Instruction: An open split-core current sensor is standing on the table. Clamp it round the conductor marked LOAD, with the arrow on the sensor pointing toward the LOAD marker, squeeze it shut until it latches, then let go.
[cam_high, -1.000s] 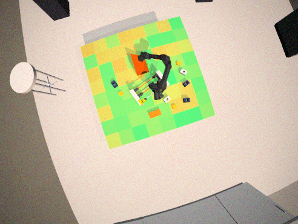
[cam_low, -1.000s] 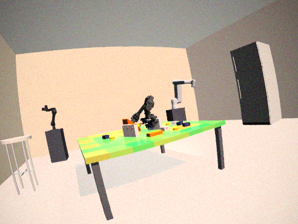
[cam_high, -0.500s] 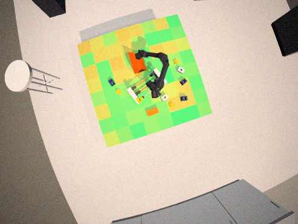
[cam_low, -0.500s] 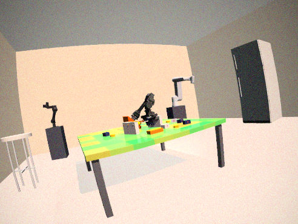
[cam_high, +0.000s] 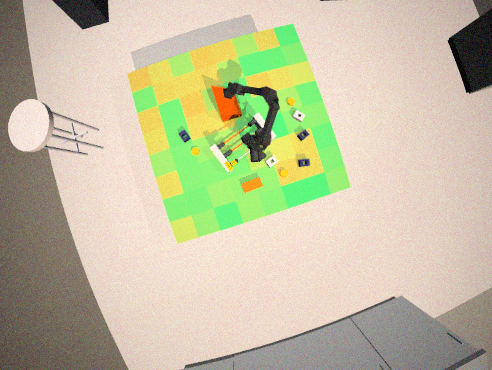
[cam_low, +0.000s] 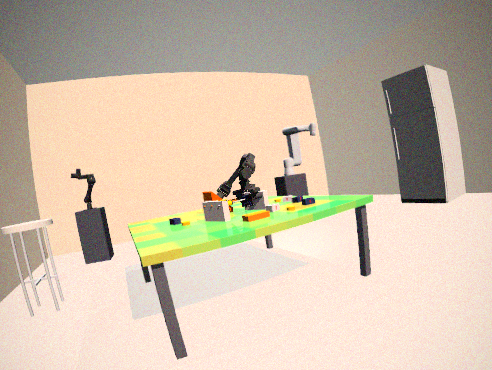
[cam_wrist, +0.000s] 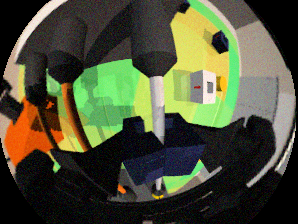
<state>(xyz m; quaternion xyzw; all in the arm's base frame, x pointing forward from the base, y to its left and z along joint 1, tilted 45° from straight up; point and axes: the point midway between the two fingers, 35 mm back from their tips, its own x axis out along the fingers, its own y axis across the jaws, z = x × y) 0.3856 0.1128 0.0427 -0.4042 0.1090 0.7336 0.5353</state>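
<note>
The dark blue split-core sensor (cam_wrist: 182, 159) sits around the white conductor (cam_wrist: 157, 100) (cam_high: 242, 156), its two halves angled on either side of it. My gripper (cam_wrist: 153, 128) has its black fingers left and right of the sensor, against its halves, and is shut on it at a wide spacing. Whether the latch has caught cannot be told. The sensor's arrow and the LOAD lettering cannot be made out. A yellow marker (cam_high: 231, 165) is at the white conductor's end. Orange conductors (cam_wrist: 74, 115) run alongside. The arm mostly hides the sensor in the top and exterior views.
A white end block (cam_high: 218, 156) (cam_low: 216, 211) holds the conductor ends. An orange panel (cam_high: 225, 105) stands beside the conductors. An orange block (cam_high: 251, 184) (cam_low: 256, 216), a white square piece (cam_wrist: 197, 95), a navy block (cam_high: 184, 133) and a yellow disc (cam_high: 195, 151) lie around.
</note>
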